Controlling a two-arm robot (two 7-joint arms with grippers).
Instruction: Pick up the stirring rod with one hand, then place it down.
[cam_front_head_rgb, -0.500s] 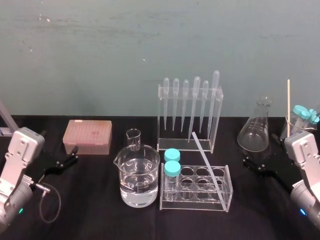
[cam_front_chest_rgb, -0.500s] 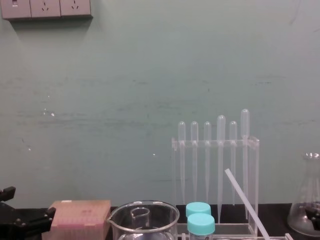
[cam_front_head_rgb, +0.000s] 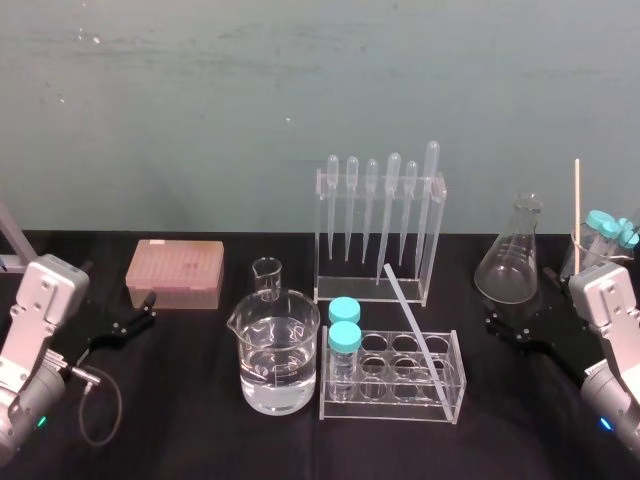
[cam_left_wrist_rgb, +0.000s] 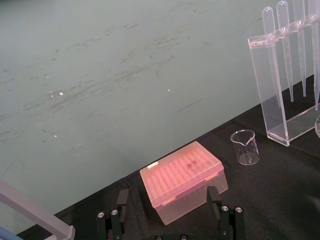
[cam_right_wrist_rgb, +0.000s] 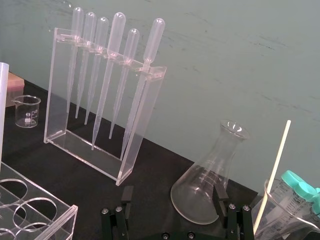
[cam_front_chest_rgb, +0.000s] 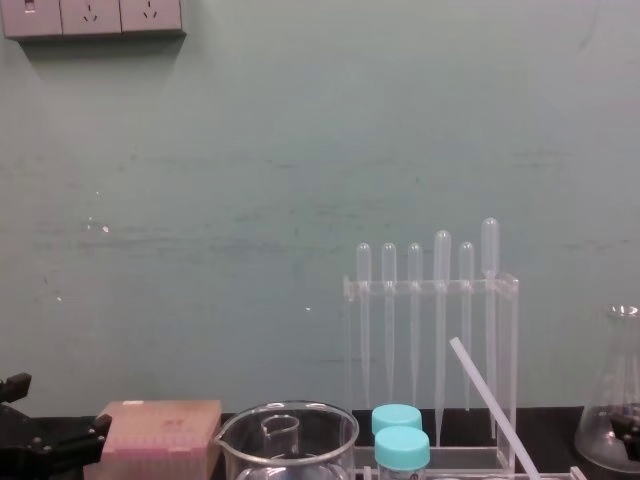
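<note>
"Where is the stirring rod (cam_front_head_rgb: 412, 320)?"
"Leaning slantwise in the test-tube rack (cam_front_head_rgb: 395, 408) on the bench (cam_front_head_rgb: 200, 440), well apart from both grippers."
"And the jaws?"
"The left gripper (cam_front_head_rgb: 150, 307), near the pink tip box (cam_front_head_rgb: 175, 272), is spread and empty. The right gripper (cam_front_head_rgb: 522, 300), by the Erlenmeyer flask (cam_front_head_rgb: 512, 262), is the same."

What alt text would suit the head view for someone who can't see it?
A translucent stirring rod leans untouched in a clear tube rack at the centre of a black lab table, beside a beaker of water and in front of a pipette stand. The left pincer and right pincer rest open near the table's left and right edges.
</note>
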